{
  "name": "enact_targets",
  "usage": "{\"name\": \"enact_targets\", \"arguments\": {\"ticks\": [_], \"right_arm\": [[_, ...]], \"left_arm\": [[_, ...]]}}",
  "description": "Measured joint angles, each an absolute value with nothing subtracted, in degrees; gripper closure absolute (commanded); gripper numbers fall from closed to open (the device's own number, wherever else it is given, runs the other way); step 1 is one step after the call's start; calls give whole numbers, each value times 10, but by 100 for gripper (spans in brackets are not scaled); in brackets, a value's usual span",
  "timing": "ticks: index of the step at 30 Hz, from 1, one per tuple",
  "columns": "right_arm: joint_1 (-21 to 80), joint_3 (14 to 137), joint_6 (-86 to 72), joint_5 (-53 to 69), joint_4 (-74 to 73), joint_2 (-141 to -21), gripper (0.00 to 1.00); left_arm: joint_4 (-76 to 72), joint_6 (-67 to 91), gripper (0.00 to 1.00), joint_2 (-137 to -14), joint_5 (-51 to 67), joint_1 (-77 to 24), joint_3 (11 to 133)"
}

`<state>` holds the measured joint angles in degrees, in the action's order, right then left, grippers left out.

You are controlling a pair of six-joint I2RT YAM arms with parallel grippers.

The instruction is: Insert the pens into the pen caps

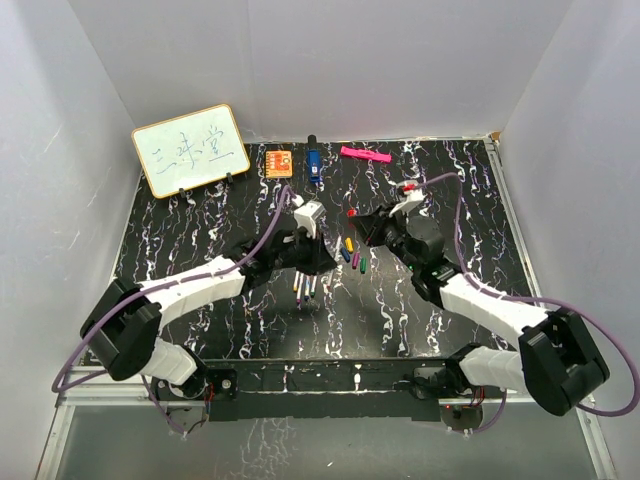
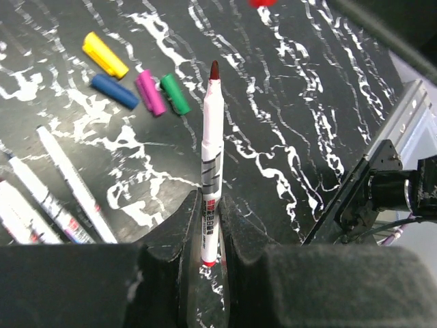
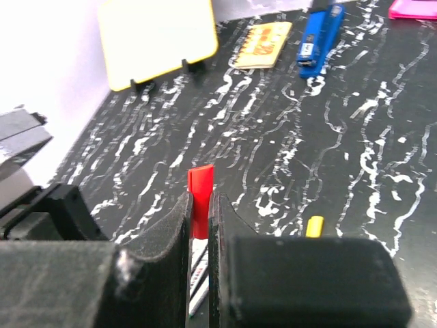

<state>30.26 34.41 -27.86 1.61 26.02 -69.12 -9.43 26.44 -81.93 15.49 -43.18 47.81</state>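
The left gripper [image 2: 210,213] is clamped on a pen [image 2: 212,137], red tip pointing out so it can go in. The right gripper [image 3: 200,205] pinches the red cap [image 3: 201,181], held up to meet it, I think. They are apart.

Bright, even light, soft shadows; left hand [image 2: 210,213] and right hand [image 3: 200,205] blur up close.
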Motion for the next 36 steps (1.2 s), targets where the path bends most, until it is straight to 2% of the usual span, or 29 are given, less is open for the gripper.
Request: {"name": "enact_targets", "arguments": {"ticks": [6,17,36], "right_arm": [[303,280,-299,65,367,-637,100],[303,208,-333,82,512,-597,100],[308,203,-352,85,559,-634,100]], "left_arm": [[-179,264,100,-808,146,-475,438],[-273,296,100,-775,129,-481,394],[-282,318,100,-775,122,-486,394]]}}
